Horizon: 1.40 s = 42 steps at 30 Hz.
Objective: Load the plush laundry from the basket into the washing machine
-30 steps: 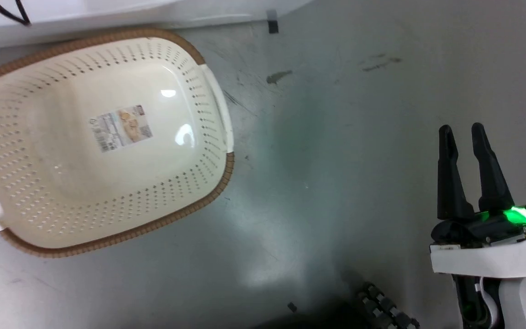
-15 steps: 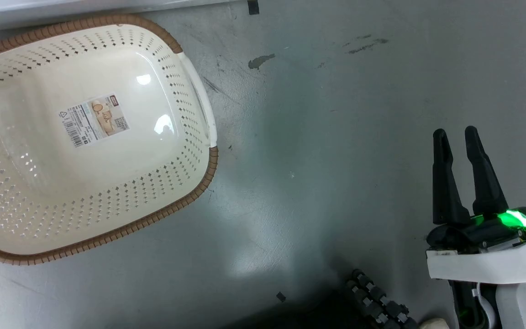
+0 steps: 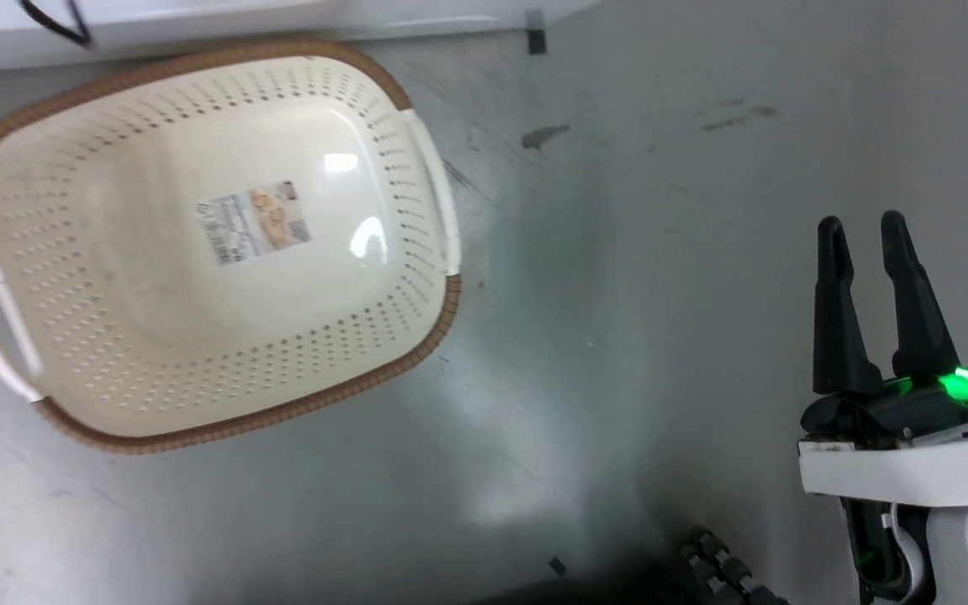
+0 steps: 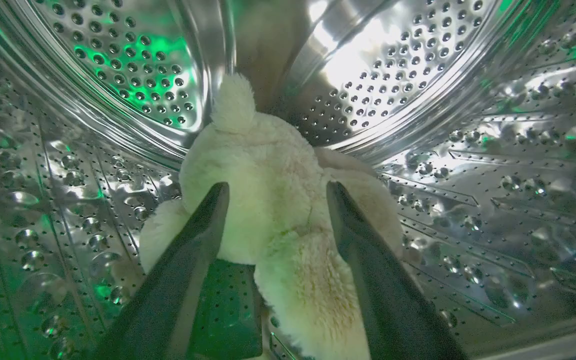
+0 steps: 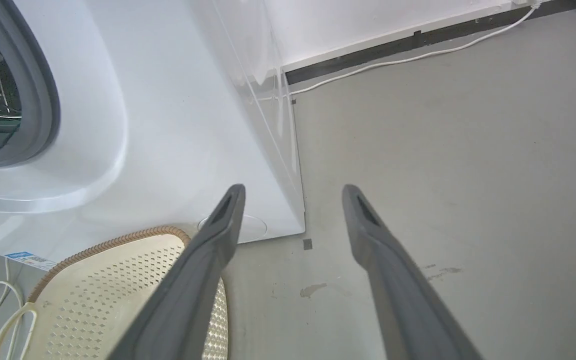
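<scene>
While the left gripper (image 4: 276, 185) is sitting deep inside the steel drum (image 4: 418, 75) of the washing machine (image 5: 168, 125), its fingers are standing spread, flanking the plush laundry (image 4: 268, 165) without visibly pinching it. Plush is lying on the drum wall straight ahead, long axis running near to far along the fingers, one lobe trailing back between them — so backing out is likely needing a straight retreat. Left arm is the nearer one. Right gripper (image 3: 862, 220) is hanging spread and empty, well right of the basket (image 3: 72, 302), which is holding just its label. Plush's near end is getting cut off at the frame edge, and pad-to-fur contact is hard to judge — green glare is washing out the drum.
</scene>
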Available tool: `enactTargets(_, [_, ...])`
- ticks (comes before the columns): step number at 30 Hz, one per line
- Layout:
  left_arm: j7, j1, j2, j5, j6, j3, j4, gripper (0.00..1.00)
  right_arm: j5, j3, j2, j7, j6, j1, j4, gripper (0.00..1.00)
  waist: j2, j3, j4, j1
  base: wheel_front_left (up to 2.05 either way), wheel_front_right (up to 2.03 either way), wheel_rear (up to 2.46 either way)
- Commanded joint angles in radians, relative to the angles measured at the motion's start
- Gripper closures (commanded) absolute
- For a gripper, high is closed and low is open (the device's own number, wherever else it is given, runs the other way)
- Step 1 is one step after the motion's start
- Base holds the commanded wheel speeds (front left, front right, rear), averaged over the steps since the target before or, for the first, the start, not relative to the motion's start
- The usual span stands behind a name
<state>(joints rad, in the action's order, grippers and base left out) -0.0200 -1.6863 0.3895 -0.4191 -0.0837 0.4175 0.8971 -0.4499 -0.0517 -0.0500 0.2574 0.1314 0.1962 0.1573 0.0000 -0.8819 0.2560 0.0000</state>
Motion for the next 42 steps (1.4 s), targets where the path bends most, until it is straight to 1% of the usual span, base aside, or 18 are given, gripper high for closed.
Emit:
enactTargets(1, [-0.013, 0.035, -0.010, -0.003, 0.010, 0.003, -0.003, 0.00, 0.009, 0.004, 0.000, 0.004, -0.001, 0.014, -0.004, 0.00, 0.0000, 0.033, -0.028, 0.0000, 0.00, 0.00, 0.00])
enactTargets(2, [-0.037, 0.099, -0.033, -0.025, 0.021, 0.003, -0.003, 0.00, 0.028, 0.013, 0.000, 0.004, -0.001, 0.014, -0.012, 0.00, 0.0000, 0.078, -0.055, 0.0000, 0.00, 0.00, 0.00])
enactTargets(6, [-0.071, 0.180, -0.073, -0.061, 0.026, -0.006, -0.011, 0.00, 0.044, 0.028, 0.000, 0.004, -0.001, 0.010, -0.021, 0.00, 0.0000, 0.139, -0.090, 0.0000, 0.00, 0.00, 0.00])
enactTargets(12, [-0.126, 0.306, -0.105, -0.095, 0.032, -0.010, -0.011, 0.00, 0.066, 0.042, 0.000, 0.004, -0.001, -0.002, -0.042, 0.00, 0.0000, 0.233, -0.129, 0.0000, 0.00, 0.00, 0.00])
enactTargets(18, [-0.183, 0.450, -0.137, -0.134, 0.033, -0.021, -0.015, 0.00, 0.082, 0.054, 0.000, 0.004, -0.001, -0.029, -0.069, 0.00, 0.0000, 0.335, -0.154, 0.0000, 0.00, 0.00, 0.00])
enactTargets(22, [-0.209, 0.547, -0.147, -0.140, 0.031, -0.017, -0.034, 0.00, 0.085, 0.062, 0.000, 0.004, -0.001, -0.057, -0.089, 0.00, 0.0000, 0.412, -0.167, 0.0000, 0.00, 0.00, 0.00])
enactTargets(28, [-0.237, 0.684, -0.142, -0.117, 0.000, -0.016, -0.118, 0.00, 0.091, 0.060, 0.000, 0.004, -0.001, -0.099, -0.117, 0.00, 0.0000, 0.525, -0.181, 0.0000, 0.00, 0.00, 0.00])
enactTargets(31, [-0.240, 0.758, -0.129, -0.096, -0.014, -0.019, -0.176, 0.00, 0.095, 0.057, 0.000, 0.004, -0.001, -0.119, -0.127, 0.00, 0.0000, 0.578, -0.186, 0.0000, 0.00, 0.00, 0.00])
enactTargets(32, [-0.240, 0.758, -0.129, -0.096, -0.014, -0.019, -0.176, 0.00, 0.095, 0.057, 0.000, 0.004, -0.001, -0.119, -0.127, 0.00, 0.0000, 0.578, -0.186, 0.0000, 0.00, 0.00, 0.00])
enactTargets(33, [-0.241, 0.811, -0.116, -0.077, -0.024, -0.025, -0.224, 0.00, 0.098, 0.054, 0.000, 0.004, -0.001, -0.131, -0.132, 0.00, 0.0000, 0.610, -0.188, 0.0000, 0.00, 0.00, 0.00])
enactTargets(35, [-0.241, 0.862, -0.104, -0.068, -0.028, -0.034, -0.266, 0.00, 0.104, 0.053, 0.000, 0.004, -0.001, -0.141, -0.135, 0.00, 0.0000, 0.637, -0.191, 0.0000, 0.00, 0.00, 0.00])
enactTargets(36, [-0.241, 0.937, -0.094, -0.066, -0.046, -0.055, -0.321, 0.00, 0.109, 0.056, 0.000, 0.004, -0.001, -0.159, -0.140, 0.00, 0.0000, 0.676, -0.197, 0.0000, 0.00, 0.00, 0.00])
enactTargets(38, [-0.241, 0.960, -0.091, -0.067, -0.053, -0.061, -0.338, 0.00, 0.110, 0.057, 0.000, 0.004, -0.001, -0.165, -0.141, 0.00, 0.0000, 0.686, -0.200, 0.0000, 0.00, 0.00, 0.00])
enactTargets(40, [-0.242, 1.029, -0.082, -0.070, -0.068, -0.080, -0.399, 0.00, 0.112, 0.059, 0.000, 0.004, -0.001, -0.183, -0.145, 0.00, 0.0000, 0.714, -0.204, 0.0000, 0.00, 0.00, 0.00])
enactTargets(42, [-0.242, 1.078, -0.077, -0.072, -0.068, -0.089, -0.447, 0.00, 0.114, 0.059, 0.000, 0.004, -0.001, -0.193, -0.148, 0.00, 0.0000, 0.731, -0.206, 0.0000, 0.00, 0.00, 0.00])
